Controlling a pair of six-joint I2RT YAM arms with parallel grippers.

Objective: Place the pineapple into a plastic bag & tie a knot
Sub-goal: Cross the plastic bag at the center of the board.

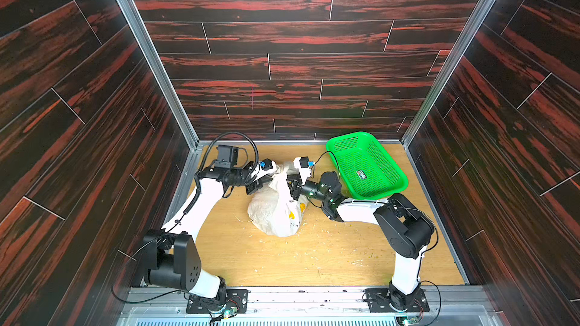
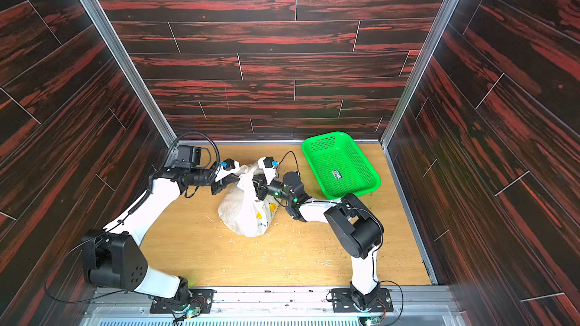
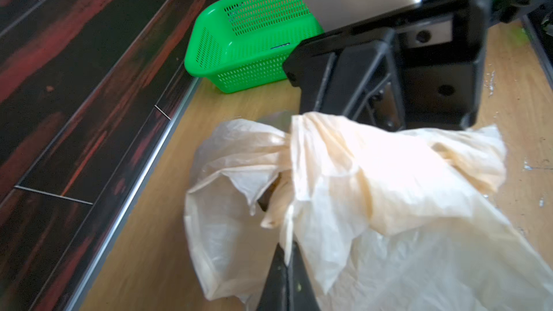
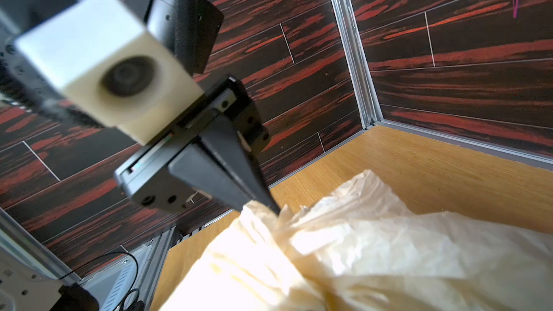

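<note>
The left gripper (image 4: 273, 207) is clamping its jaws tight on a strap of the bag (image 1: 276, 214), right at the gathered neck. Just beside it, the right gripper (image 1: 291, 185) is holding its jaws together too. Its tips are sinking into the same folds, seemingly pinching the other strap.

Between them the knot (image 3: 287, 145) is showing as a loose bunched twist with a loop end flopping free. I judge it crossed but not yet pulled snug. The bag is sitting mid-table and bulging, so the pineapple is probably lying inside, though the film is hiding it. Drawing the straps apart to cinch the knot is what is remaining.

The basket (image 1: 367, 167) is standing empty by the back right corner. The wooden table (image 1: 314, 261) is carrying scattered pale scraps. Dark, red-streaked plank walls (image 1: 282, 42) are enclosing the cell on three sides.
</note>
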